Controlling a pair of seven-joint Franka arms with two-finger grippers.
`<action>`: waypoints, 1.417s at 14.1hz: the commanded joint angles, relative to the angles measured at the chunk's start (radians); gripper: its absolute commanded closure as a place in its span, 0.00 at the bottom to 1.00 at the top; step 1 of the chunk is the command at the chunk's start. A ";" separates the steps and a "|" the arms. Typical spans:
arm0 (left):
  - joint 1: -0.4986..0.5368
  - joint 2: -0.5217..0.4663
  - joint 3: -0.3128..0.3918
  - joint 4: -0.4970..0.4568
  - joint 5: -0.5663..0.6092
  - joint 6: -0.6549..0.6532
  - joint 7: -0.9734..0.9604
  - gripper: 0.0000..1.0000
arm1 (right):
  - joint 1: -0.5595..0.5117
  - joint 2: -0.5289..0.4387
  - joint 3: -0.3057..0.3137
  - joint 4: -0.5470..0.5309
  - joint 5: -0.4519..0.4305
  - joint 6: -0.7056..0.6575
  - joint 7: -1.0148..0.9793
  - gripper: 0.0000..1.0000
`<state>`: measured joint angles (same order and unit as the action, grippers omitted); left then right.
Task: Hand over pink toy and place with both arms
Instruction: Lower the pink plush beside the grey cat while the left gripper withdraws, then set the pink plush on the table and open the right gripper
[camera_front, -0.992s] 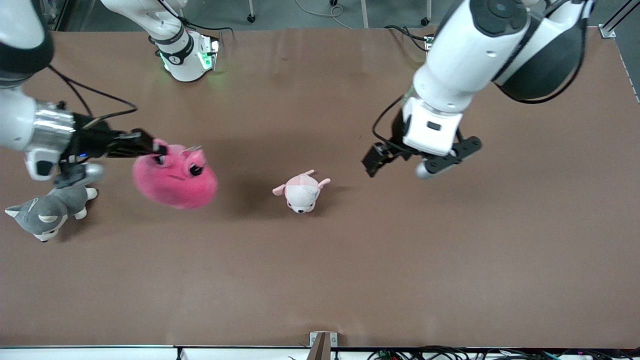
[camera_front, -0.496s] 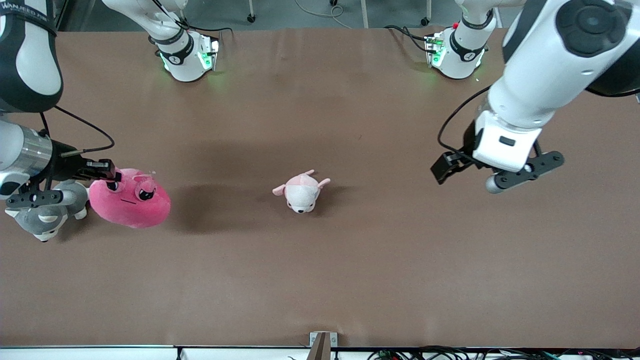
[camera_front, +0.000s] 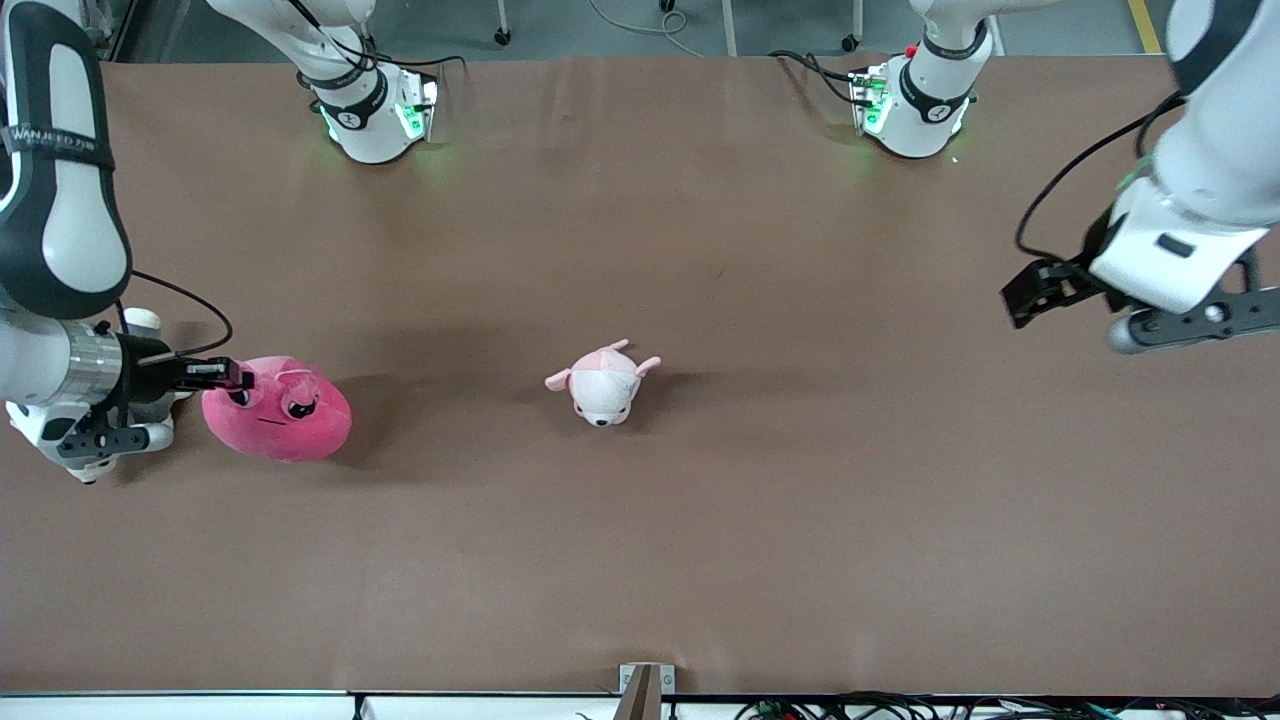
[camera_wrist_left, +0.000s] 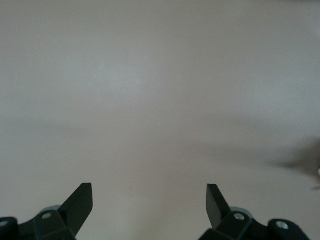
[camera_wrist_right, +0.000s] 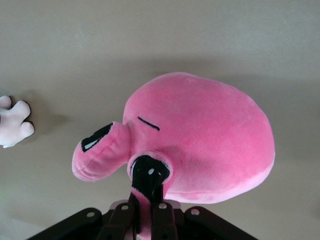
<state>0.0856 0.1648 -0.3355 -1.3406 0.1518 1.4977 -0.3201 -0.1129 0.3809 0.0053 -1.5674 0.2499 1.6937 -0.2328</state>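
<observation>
The pink toy (camera_front: 280, 425), a hot-pink blob plush with dark angry eyes, is held up over the table near the right arm's end. My right gripper (camera_front: 228, 375) is shut on a bump at the toy's top. In the right wrist view the fingers (camera_wrist_right: 150, 210) pinch pink fabric below the toy's body (camera_wrist_right: 210, 135). My left gripper (camera_front: 1160, 300) is up over bare table at the left arm's end. Its fingers are wide apart and empty in the left wrist view (camera_wrist_left: 149, 192).
A small pale pink-and-white puppy plush (camera_front: 603, 382) lies mid-table; its edge shows in the right wrist view (camera_wrist_right: 12, 122). The grey-and-white husky plush (camera_front: 88, 468) is almost wholly hidden under my right wrist. Both arm bases (camera_front: 370, 110) stand along the table's edge farthest from the front camera.
My right gripper has carried the pink toy toward the right arm's end of the table and lowered it. My left gripper has drawn back toward the left arm's end, open.
</observation>
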 joint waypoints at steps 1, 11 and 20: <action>-0.007 -0.140 0.099 -0.132 -0.072 -0.010 0.101 0.00 | -0.033 0.032 0.016 0.012 0.040 0.012 -0.033 0.96; -0.035 -0.255 0.225 -0.250 -0.170 -0.014 0.251 0.00 | -0.051 0.101 0.016 0.012 0.183 0.004 -0.158 0.96; -0.029 -0.291 0.168 -0.278 -0.163 -0.005 0.249 0.00 | -0.054 0.136 0.016 0.018 0.252 -0.005 -0.223 0.96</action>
<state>0.0516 -0.1033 -0.1630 -1.5943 -0.0083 1.4788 -0.0736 -0.1458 0.5108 0.0066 -1.5645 0.4717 1.7093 -0.4372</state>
